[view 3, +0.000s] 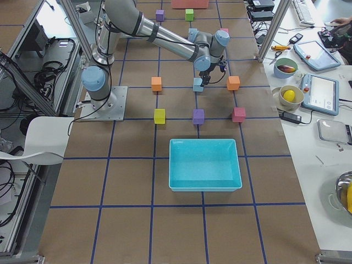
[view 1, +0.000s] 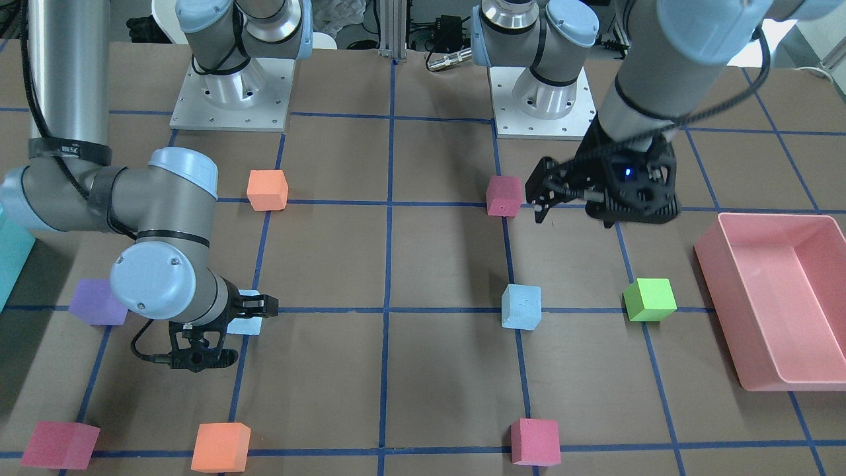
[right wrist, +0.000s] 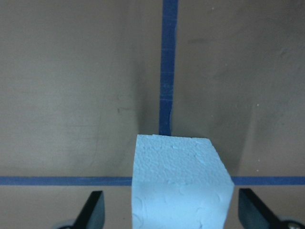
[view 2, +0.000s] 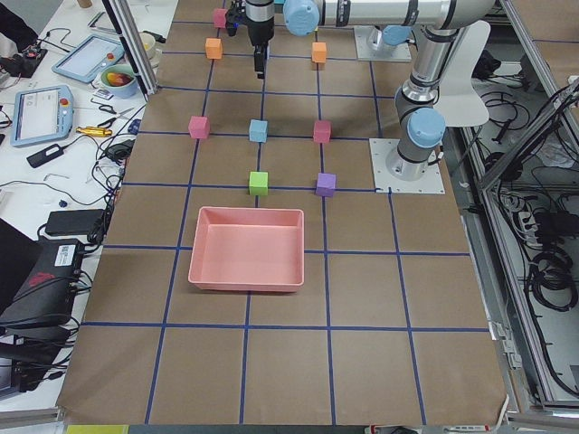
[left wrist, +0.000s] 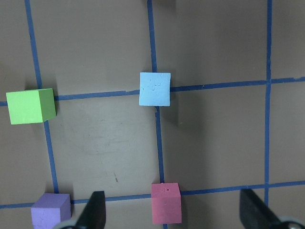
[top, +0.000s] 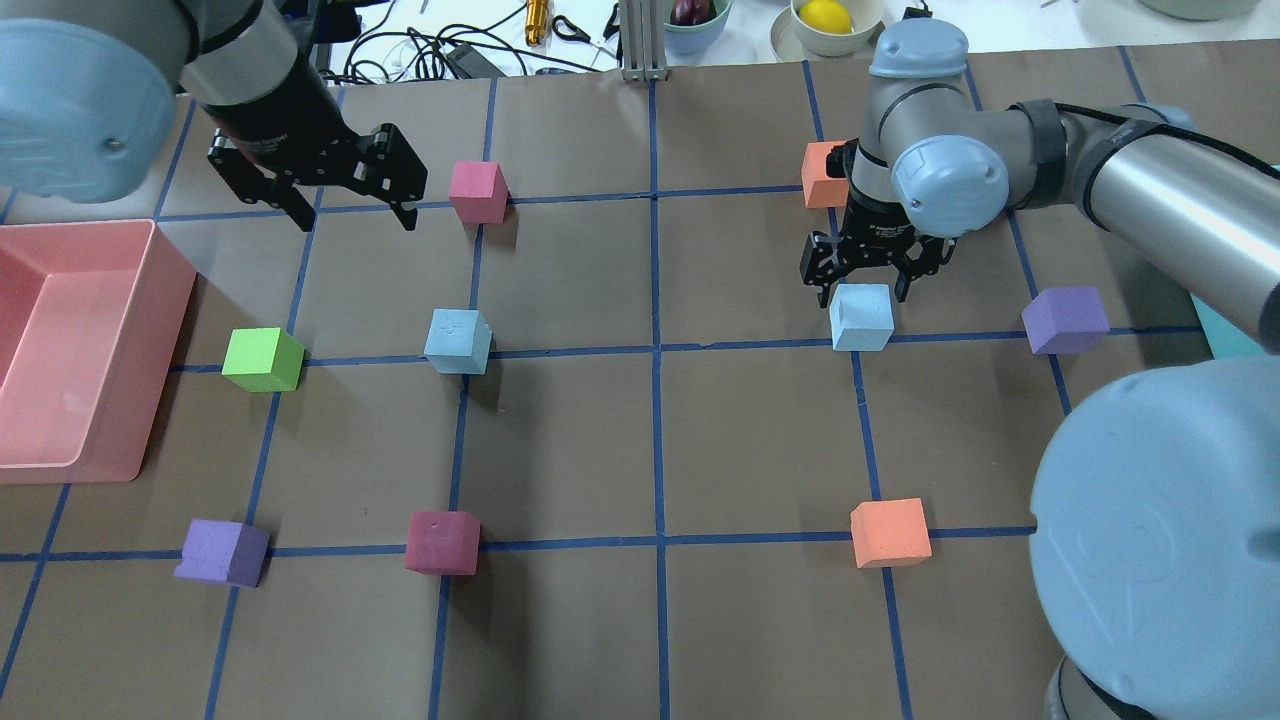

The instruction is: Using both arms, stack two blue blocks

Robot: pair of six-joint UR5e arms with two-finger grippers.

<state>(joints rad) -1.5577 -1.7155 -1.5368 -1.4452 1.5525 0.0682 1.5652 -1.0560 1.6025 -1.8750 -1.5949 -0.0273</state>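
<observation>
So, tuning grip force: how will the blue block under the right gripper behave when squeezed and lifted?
The blue block has a pebbled, matte, foam-like surface, so it probably weighs little, dents slightly and won't slip. Flat cube faces: it should sit steady, not roll.

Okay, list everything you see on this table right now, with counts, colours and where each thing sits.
blue blocks: 2, pale blue; one right half, one left half
purple cubes: 2; one right, one near left
crimson cubes: 3; two left half, one far right
orange cubes: 2; both right half
green cube: 1, beside pink bin
yellow cube: 1, near right
pink bin: 1, left end
teal bin: 1, right end
left claw: open, empty
right claw: open, over a blue block
</observation>
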